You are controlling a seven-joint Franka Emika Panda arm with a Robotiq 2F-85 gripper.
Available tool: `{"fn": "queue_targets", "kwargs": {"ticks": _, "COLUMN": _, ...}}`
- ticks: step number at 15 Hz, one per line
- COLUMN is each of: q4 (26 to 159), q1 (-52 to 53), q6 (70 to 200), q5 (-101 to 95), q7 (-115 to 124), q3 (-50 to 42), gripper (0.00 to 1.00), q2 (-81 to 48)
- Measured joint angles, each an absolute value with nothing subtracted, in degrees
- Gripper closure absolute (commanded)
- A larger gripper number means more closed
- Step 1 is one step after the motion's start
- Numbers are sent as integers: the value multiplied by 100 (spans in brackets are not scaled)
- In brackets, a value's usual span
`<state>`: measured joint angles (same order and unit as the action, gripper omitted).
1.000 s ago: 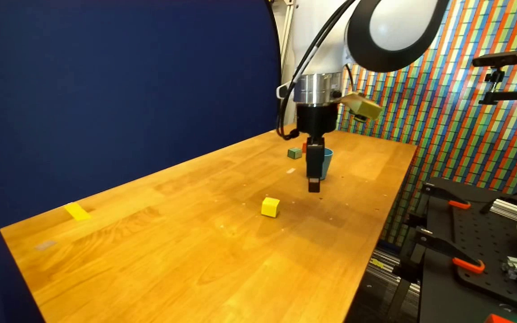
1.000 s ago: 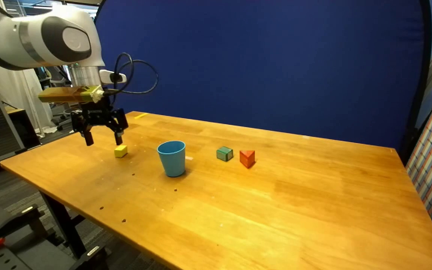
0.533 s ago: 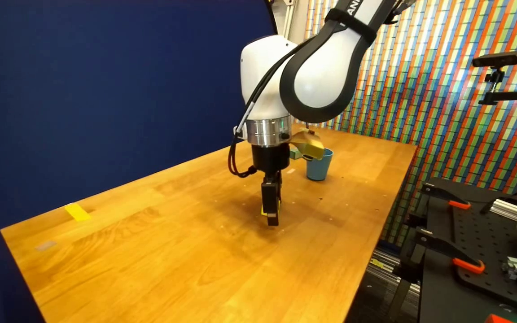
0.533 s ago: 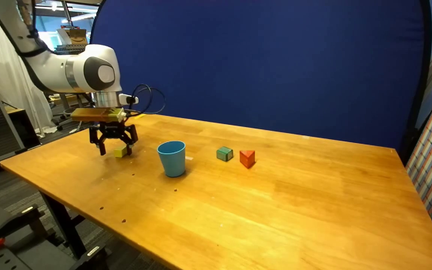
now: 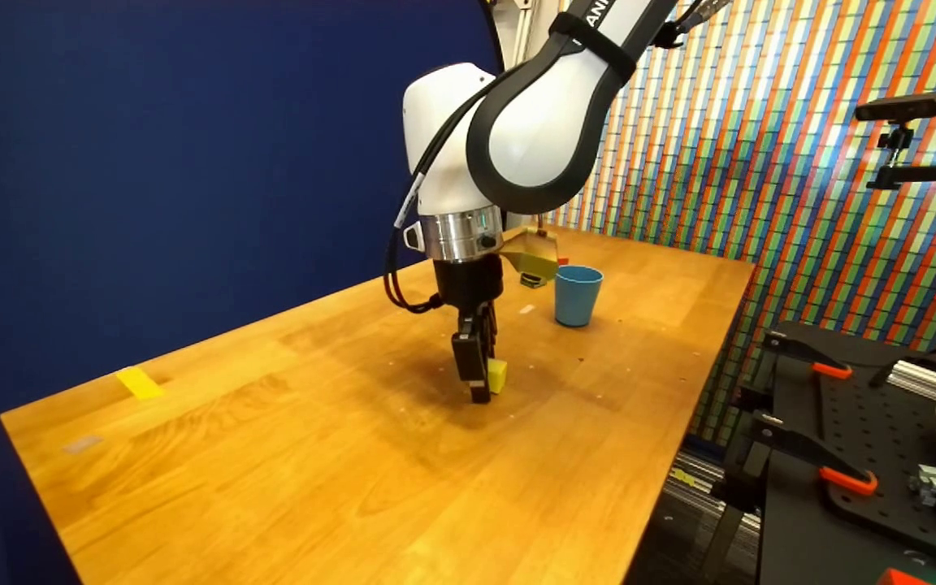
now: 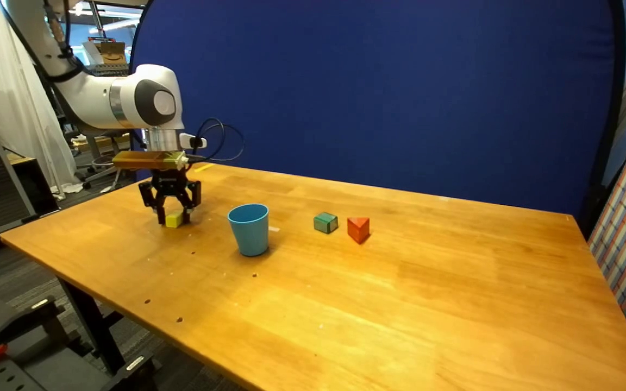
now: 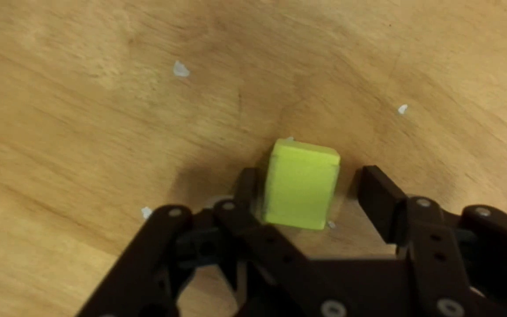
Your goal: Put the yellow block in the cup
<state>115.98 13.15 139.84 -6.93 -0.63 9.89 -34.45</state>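
Note:
The yellow block [image 7: 302, 189] rests on the table between the two fingers of my gripper [image 7: 308, 176] in the wrist view. One finger [image 7: 247, 187] is close against the block's left side; whether it touches I cannot tell. A strip of bare wood separates the block from the other finger [image 7: 379, 198], so the jaws stand partly open. An exterior view shows the gripper [image 6: 174, 218] low over the table around the block [image 6: 173, 220]. The light-blue cup [image 6: 250, 231] stands upright a short way off, its inside mostly hidden; it also appears as a cup [image 5: 578, 297] beyond the gripper.
A green block [image 6: 325, 222] and a red triangular block [image 6: 358, 230] lie past the cup. Near the table's edge is a flat yellow strip [image 5: 140, 383]. The dark blue backdrop [image 6: 378, 98] rises behind the wooden table [image 6: 427, 304].
My gripper has come down from above and across to the block, and its fingers have drawn closer together around it. The block and cup have stayed in place.

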Motion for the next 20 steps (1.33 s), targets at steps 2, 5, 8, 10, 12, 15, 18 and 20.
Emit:
{"fn": "queue_targets", "kwargs": {"ticks": 2, "q4": 11628, "q1": 1316, "q6": 13844, "q5": -694, "q7": 84, "q3": 946, "gripper": 50, "q2": -3412}}
{"fn": "queue_targets", "kwargs": {"ticks": 5, "q4": 11674, "q1": 1316, "q6": 13771, "q5": -694, "q7": 279, "q3": 880, "gripper": 72, "q2": -3371}}
{"fn": "queue_targets", "kwargs": {"ticks": 8, "q4": 11783, "q1": 1318, "q6": 13751, "q5": -698, "q7": 444, "q3": 822, "gripper": 89, "q2": -3237}}
{"fn": "queue_targets", "kwargs": {"ticks": 10, "q4": 11909, "q1": 1322, "q6": 13750, "q5": -769, "q7": 604, "q3": 696, "gripper": 89, "q2": -3060}}
{"fn": "queue_targets", "kwargs": {"ticks": 12, "q4": 12084, "q1": 1321, "q6": 13745, "q5": -924, "q7": 825, "q3": 454, "gripper": 89, "q2": -2763}}
{"fn": "queue_targets", "kwargs": {"ticks": 15, "q4": 12413, "q1": 1285, "q6": 13676, "q5": -1258, "q7": 1234, "q3": -24, "gripper": 89, "q2": -2144}}
{"fn": "queue_targets", "kwargs": {"ticks": 18, "q4": 12749, "q1": 1101, "q6": 13547, "q5": -1483, "q7": 1544, "q3": -346, "gripper": 89, "q2": -1537}}
{"fn": "queue_targets", "kwargs": {"ticks": 20, "q4": 12933, "q1": 924, "q6": 13480, "q5": -1528, "q7": 1666, "q3": -416, "gripper": 89, "q2": -1270}}
